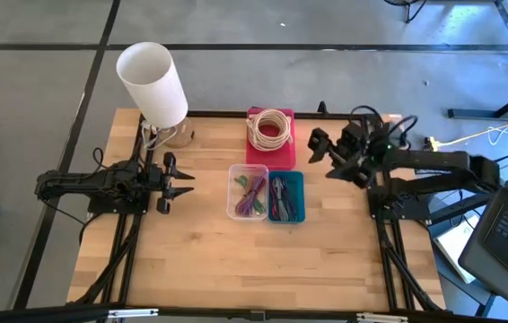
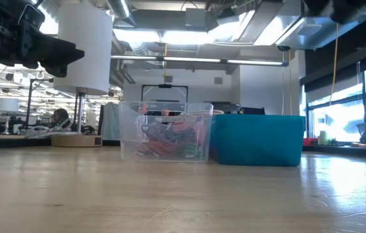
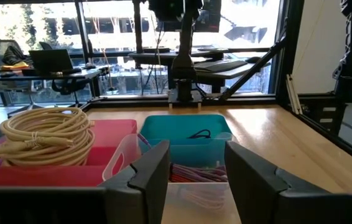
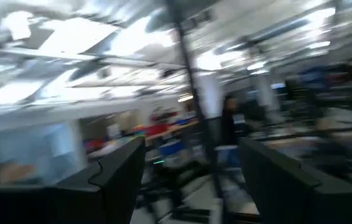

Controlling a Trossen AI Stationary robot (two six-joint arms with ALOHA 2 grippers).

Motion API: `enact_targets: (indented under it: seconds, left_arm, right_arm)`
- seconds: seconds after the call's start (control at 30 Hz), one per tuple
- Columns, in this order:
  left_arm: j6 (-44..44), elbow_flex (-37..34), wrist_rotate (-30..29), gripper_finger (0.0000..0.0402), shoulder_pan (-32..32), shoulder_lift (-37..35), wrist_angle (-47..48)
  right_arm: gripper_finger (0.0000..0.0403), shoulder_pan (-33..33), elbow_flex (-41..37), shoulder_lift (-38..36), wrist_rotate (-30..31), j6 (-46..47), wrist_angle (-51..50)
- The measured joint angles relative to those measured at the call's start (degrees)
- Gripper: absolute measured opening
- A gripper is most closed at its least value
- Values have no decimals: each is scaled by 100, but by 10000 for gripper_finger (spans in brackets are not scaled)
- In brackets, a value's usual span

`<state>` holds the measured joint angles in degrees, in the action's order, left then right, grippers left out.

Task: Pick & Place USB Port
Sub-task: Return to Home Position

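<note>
And here is the table from above: the clear bin [image 1: 250, 191] sits mid-table with the teal bin [image 1: 286, 196] touching it on the right arm's side. A tangle of coloured cables [image 1: 252, 192], pink, purple and green among them, lies inside the clear bin. The level view confirms it, with the bundle heaped against the clear wall [image 2: 164, 134]. More cables [image 1: 278, 198] rest in the teal bin. Behind the pair a red tray [image 1: 256, 151] carries a coil of beige cord [image 1: 270, 131], and a white lamp [image 1: 153, 81] stands at the far left corner.

The left gripper [image 1: 185, 184] hangs near the clear bin on its own side, aimed at it, fingers [image 3: 153, 175] spread with nothing between them. The right gripper [image 1: 322, 149] is up off the table, beside the tray, tilted toward the room. Its own camera shows a wide gap between the fingers [image 4: 121, 169], and that gap is empty too.

No cable shows on the wood of the table [image 1: 236, 260] or in either grip, so the sorting looks finished. What seems left is parking: the right arm appears not yet settled, the left looks close to rest.
</note>
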<state>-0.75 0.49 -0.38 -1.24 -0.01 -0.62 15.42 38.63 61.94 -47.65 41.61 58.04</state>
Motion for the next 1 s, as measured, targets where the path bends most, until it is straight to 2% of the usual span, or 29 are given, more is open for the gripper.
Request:
enact_targets:
  seconds: [0.13,0.3,0.43,0.8,1.0]
  left_arm:
    - [0,0,0,147,0,0,0]
    - [0,0,0,147,1,0,0]
    - [0,0,0,147,1,0,0]
    - [0,0,0,147,-2,0,0]
    - [0,0,0,147,0,0,0]
  right_arm:
    - [260,13,-799,-389,979,-636,-474]
    - [260,4,-1626,-949,1261,-1160,-777]
    - [260,6,-2071,-1407,1657,-1210,-907]
    - [260,-59,-2644,-2692,1694,-1420,-2001]
    - [260,-186,-2934,-3306,2013,-1508,-2463]
